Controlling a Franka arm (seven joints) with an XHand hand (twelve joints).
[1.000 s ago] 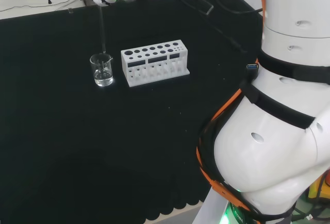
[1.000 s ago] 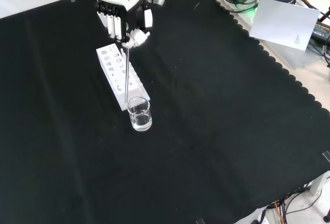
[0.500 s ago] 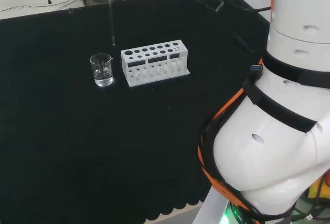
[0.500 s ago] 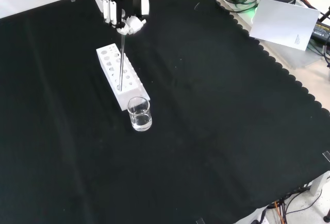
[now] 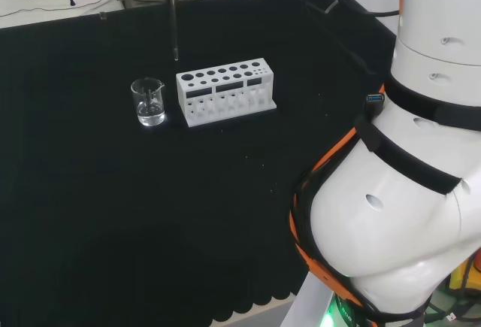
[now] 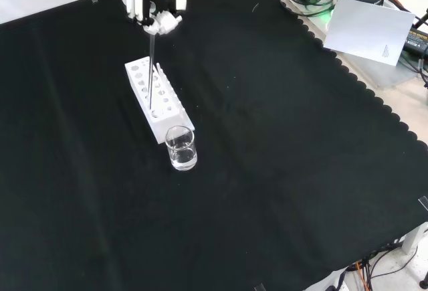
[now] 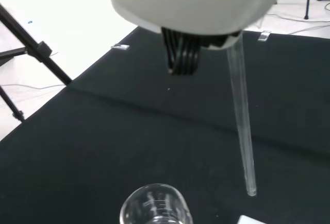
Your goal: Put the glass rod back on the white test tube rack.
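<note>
1. Pinching the top of the glass rod (image 6: 153, 70) between curled fingers and thumb, the hand (image 6: 148, 0) is hanging at the front view's top edge, above the far end of the white test tube rack (image 6: 158, 98).
2. The glass rod (image 5: 174, 30) is hanging near upright in the air, its lower tip floating clear above the rack (image 5: 225, 91) and just past the rack's left end in the head view.
3. The rack is lying on the black cloth (image 6: 281, 157) with its rows of round holes facing up.
4. A small glass beaker (image 5: 148, 101) with a little clear liquid is standing just beside the rack's left end in the head view, apart from the rod (image 7: 242, 126).
</note>
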